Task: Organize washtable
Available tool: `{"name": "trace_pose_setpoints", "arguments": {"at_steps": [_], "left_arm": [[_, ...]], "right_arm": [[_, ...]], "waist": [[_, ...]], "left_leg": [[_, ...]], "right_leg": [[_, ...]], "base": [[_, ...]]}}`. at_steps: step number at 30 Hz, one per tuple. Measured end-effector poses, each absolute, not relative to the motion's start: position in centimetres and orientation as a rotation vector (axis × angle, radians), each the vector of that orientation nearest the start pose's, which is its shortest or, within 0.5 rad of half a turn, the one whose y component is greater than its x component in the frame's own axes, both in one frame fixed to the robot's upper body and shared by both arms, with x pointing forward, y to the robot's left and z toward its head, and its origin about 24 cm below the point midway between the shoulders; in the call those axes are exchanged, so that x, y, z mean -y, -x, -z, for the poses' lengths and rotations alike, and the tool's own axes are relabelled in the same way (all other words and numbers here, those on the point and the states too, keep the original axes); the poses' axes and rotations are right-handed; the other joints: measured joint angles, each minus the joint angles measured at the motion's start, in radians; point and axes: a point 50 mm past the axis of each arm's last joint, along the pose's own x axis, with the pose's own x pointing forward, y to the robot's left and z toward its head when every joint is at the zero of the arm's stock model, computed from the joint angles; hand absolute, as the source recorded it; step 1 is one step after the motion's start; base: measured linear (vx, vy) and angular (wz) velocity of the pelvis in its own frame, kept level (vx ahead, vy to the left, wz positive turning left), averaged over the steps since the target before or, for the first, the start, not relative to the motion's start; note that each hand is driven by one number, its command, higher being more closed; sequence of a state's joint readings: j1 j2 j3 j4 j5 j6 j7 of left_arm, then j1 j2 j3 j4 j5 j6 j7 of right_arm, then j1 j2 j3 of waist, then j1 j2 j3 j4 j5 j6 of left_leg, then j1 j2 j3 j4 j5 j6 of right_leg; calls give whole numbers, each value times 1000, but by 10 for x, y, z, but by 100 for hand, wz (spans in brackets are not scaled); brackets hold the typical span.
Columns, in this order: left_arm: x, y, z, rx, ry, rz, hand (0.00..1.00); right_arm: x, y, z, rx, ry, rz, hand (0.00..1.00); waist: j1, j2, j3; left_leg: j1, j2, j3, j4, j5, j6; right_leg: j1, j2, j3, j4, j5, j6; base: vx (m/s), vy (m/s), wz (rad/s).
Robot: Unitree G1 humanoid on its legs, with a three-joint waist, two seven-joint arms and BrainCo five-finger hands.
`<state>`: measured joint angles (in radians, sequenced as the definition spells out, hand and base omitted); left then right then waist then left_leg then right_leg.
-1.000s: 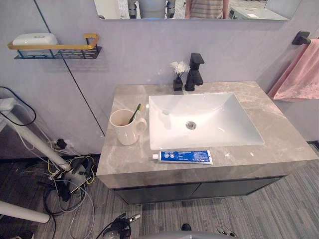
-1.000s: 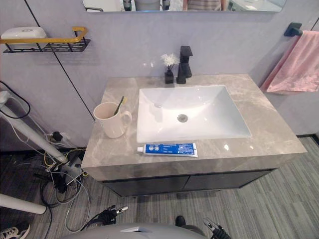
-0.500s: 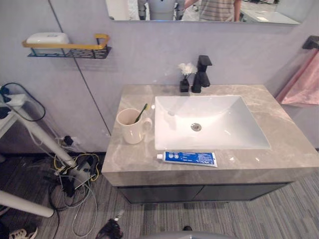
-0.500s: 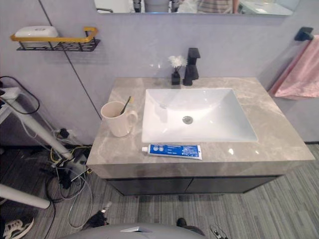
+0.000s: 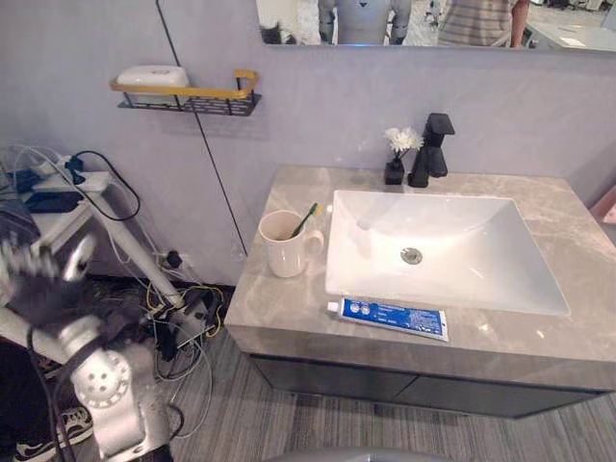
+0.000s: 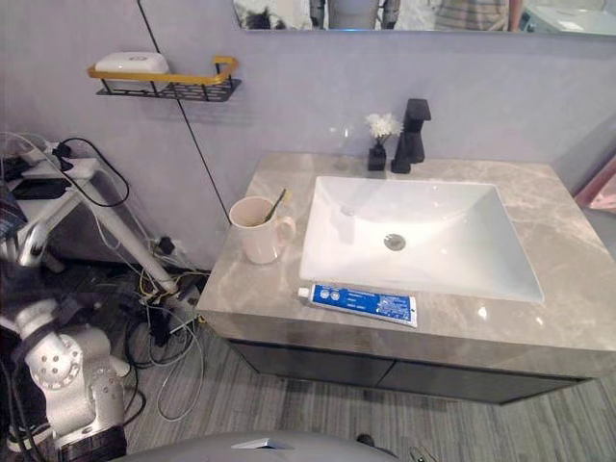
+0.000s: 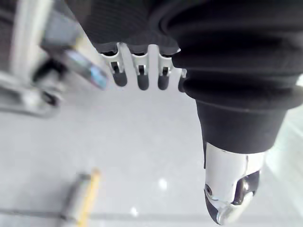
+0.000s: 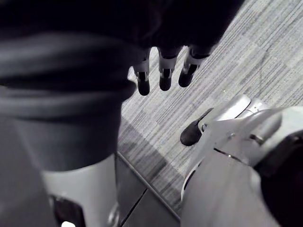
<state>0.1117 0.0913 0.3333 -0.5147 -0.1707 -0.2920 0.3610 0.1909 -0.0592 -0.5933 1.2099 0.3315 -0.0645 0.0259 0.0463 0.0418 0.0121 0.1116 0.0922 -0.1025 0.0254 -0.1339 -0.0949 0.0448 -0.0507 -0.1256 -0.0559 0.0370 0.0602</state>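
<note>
A cream mug (image 5: 286, 244) with a green toothbrush (image 5: 305, 218) in it stands on the grey marble washtable (image 5: 289, 308), left of the white sink (image 5: 433, 250). A blue-and-white toothpaste tube (image 5: 390, 318) lies flat along the front rim of the sink. A black faucet (image 5: 430, 149) and a small black vase with a white flower (image 5: 397, 159) stand at the back. My left hand (image 5: 38, 284) is raised far left of the table, open and holding nothing; its fingers (image 7: 138, 66) point at the wall. My right hand (image 8: 164, 75) hangs open over the floor.
A gold-railed black wall shelf (image 5: 188, 96) carries a white soap dish (image 5: 152, 75) up on the left. A white stand (image 5: 106, 226) with a tangle of cables (image 5: 183, 318) sits on the floor left of the cabinet. A pink towel (image 6: 602, 188) hangs at the right edge.
The camera has swung left, so the washtable sits further right in the picture. My left arm has risen into view at the lower left.
</note>
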Motion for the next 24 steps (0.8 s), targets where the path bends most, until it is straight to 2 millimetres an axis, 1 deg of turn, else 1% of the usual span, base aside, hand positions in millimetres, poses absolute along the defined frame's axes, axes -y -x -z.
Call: {"name": "trace_pose_setpoints", "arguments": {"at_steps": [1,2,4,5,7,9,10,11,12,13,16,17,18,19,21,24], "left_arm": [[-238,-179,-173,785,23,-574,0],[-223,-178,-188,858,-48,-490,0],[-205,-177,-201,932,-110,-409,0],[-193,-177,-205,957,-127,-357,0],[-176,-177,-206,965,-142,-257,0],[-153,-176,-207,973,-202,-107,0],[-138,-173,-206,982,-252,-10,0],[-131,-172,-206,988,-277,43,0],[-117,-169,-203,992,-316,164,0],[-108,-169,-202,994,-343,262,0],[-100,-170,-203,1008,-378,352,0],[-92,-170,-203,1011,-381,414,0],[-83,-172,-199,1003,-392,487,0],[-79,-172,-197,994,-400,522,0],[-61,-176,-186,952,-442,650,0],[-40,-179,-169,889,-490,788,0]], "right_arm": [[228,0,171,-1149,-546,842,0],[227,0,171,-1148,-552,833,0],[226,2,171,-1152,-557,829,0],[226,4,172,-1154,-561,824,0],[225,5,172,-1155,-564,813,0],[225,6,172,-1159,-559,805,0],[226,6,171,-1166,-546,787,0],[226,6,171,-1170,-538,777,0],[227,7,171,-1173,-532,769,0],[228,7,171,-1173,-526,762,0],[230,5,170,-1180,-499,730,0],[230,5,170,-1182,-497,726,0],[230,5,170,-1183,-494,722,0],[230,5,170,-1185,-489,715,0],[230,4,170,-1189,-481,696,0],[230,3,170,-1189,-478,688,0]], "waist": [[0,0,0],[-2,0,0],[-7,1,0],[-9,1,0],[-10,5,4],[-12,6,6],[-13,6,8],[-14,6,8],[-14,7,9],[-17,8,12],[-32,13,13],[-35,13,13],[-37,12,13],[-39,12,13],[-39,12,13],[-40,10,14]], "left_leg": [[0,0,2,0,0,0],[0,0,6,2,0,0],[0,-1,9,6,-1,1],[0,0,10,10,-2,3],[-1,0,12,15,-7,8],[-1,0,14,16,-10,11],[-2,0,15,16,-11,12],[-2,0,15,16,-11,12],[-2,0,16,16,-11,12],[-2,0,18,16,-11,12],[-2,0,21,16,-11,12],[-2,0,21,15,-11,12],[-3,0,21,15,-11,12],[-4,0,21,15,-11,12],[-12,-1,19,15,-11,13],[-21,-1,15,16,-11,13]], "right_leg": [[-2,-1,0,2,0,0],[-3,-4,1,3,0,1],[-3,-2,3,5,1,1],[-3,1,5,7,1,1],[0,3,6,9,1,0],[1,4,7,8,1,1],[1,4,7,8,1,1],[1,4,8,7,2,2],[1,4,9,6,2,2],[1,4,11,5,3,2],[1,4,14,2,6,3],[1,4,13,1,6,3],[1,4,13,-1,6,3],[0,4,13,-2,6,3],[-4,3,10,-3,6,3],[-10,2,4,-3,6,3]], "base": [[-33,29,-7],[-33,15,-8],[-40,-8,-6],[-40,-31,-4],[-40,-26,-3],[-34,-19,-1],[0,0,0],[0,0,0],[0,0,0],[3,-17,-4],[3,-5,-1],[0,0,0],[0,0,0],[0,0,0],[19,-5,5],[26,0,5]]}}
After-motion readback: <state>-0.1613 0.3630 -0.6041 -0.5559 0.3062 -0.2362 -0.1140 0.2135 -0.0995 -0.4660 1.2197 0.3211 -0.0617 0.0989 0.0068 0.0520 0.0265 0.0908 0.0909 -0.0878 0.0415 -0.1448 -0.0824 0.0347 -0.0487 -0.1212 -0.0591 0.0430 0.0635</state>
